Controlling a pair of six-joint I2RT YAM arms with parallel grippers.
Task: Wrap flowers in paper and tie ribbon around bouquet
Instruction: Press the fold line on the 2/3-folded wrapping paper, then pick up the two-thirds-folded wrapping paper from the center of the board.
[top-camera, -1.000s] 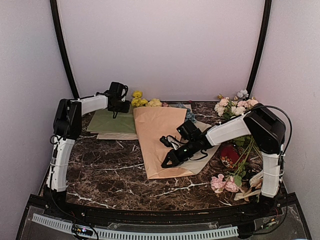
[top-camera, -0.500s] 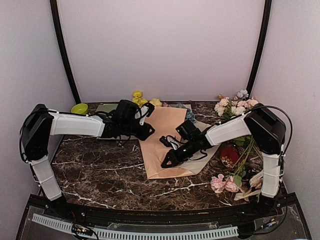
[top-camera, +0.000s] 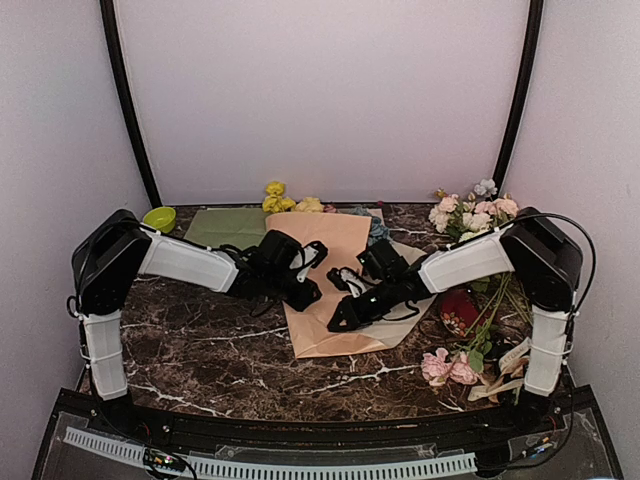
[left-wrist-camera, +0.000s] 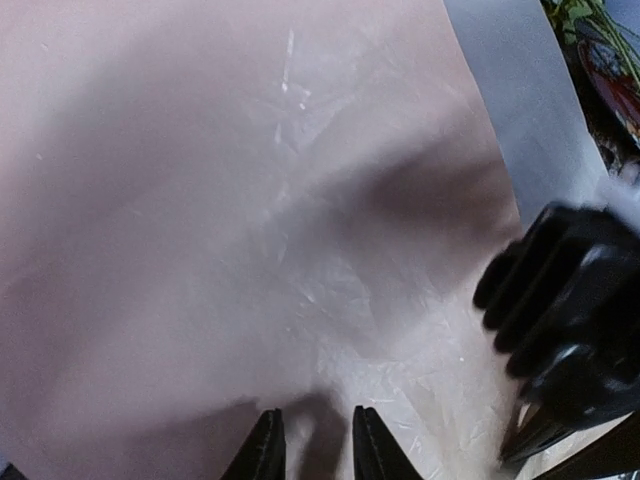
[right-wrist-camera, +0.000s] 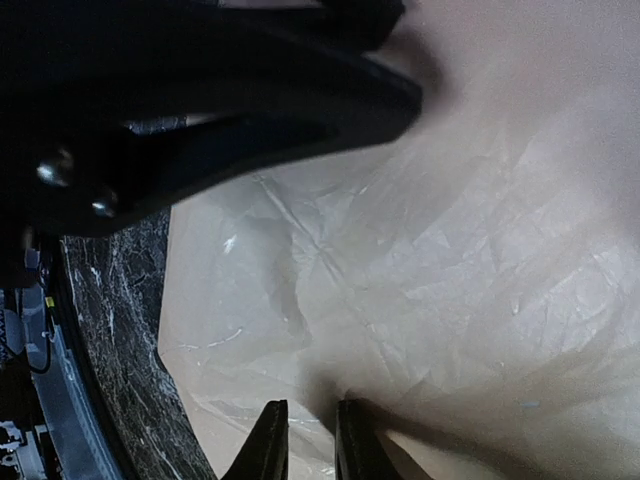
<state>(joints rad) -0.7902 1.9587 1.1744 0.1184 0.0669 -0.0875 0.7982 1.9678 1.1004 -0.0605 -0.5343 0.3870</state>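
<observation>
The peach-pink paper lies folded over the flowers, wide end at the back. Yellow flower heads and a blue hydrangea stick out there. My left gripper hovers low over the paper's left edge; in its wrist view the paper fills the frame. The left gripper is open a narrow gap with nothing between its fingers. My right gripper rests tips-down on the paper's near part. On crinkled paper the right gripper stands slightly open. The pale ribbon lies at the front right, by the pink blooms.
A green sheet and a lime bowl sit at the back left. A pale sheet lies under the wrap's right side. Pink-white roses, a red object and pink blooms crowd the right edge.
My left arm swung from the back left corner across to the paper's left edge, close to the right gripper. The right gripper has hardly moved on the paper.
</observation>
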